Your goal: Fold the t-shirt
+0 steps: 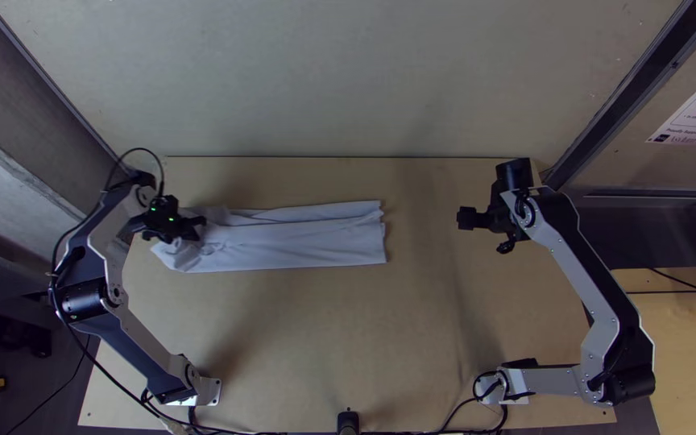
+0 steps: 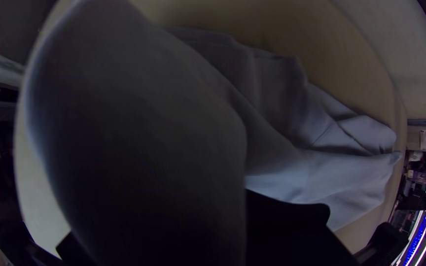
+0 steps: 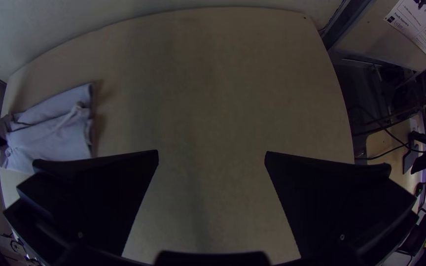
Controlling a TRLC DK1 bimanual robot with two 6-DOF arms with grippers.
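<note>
In the top view my left gripper (image 1: pixel 189 225) is at the left end of the pale t-shirt (image 1: pixel 300 242), which lies as a long narrow strip with lengthwise folds. That end is bunched under the fingers. A big raised bulge of the t-shirt (image 2: pixel 173 108) stands close to the camera in the left wrist view, between the fingers of my left gripper (image 2: pixel 213 212), shut on it. My right gripper (image 1: pixel 467 217) is held apart, right of the strip; in the right wrist view the right gripper (image 3: pixel 212 157) stands open, nothing between its fingers.
Bare wooden table (image 1: pixel 324 346) lies in front of the strip and between it and the right arm. A pale wall (image 1: pixel 348 80) rises behind the table's far edge. Cables (image 1: pixel 453 411) run along the near edge.
</note>
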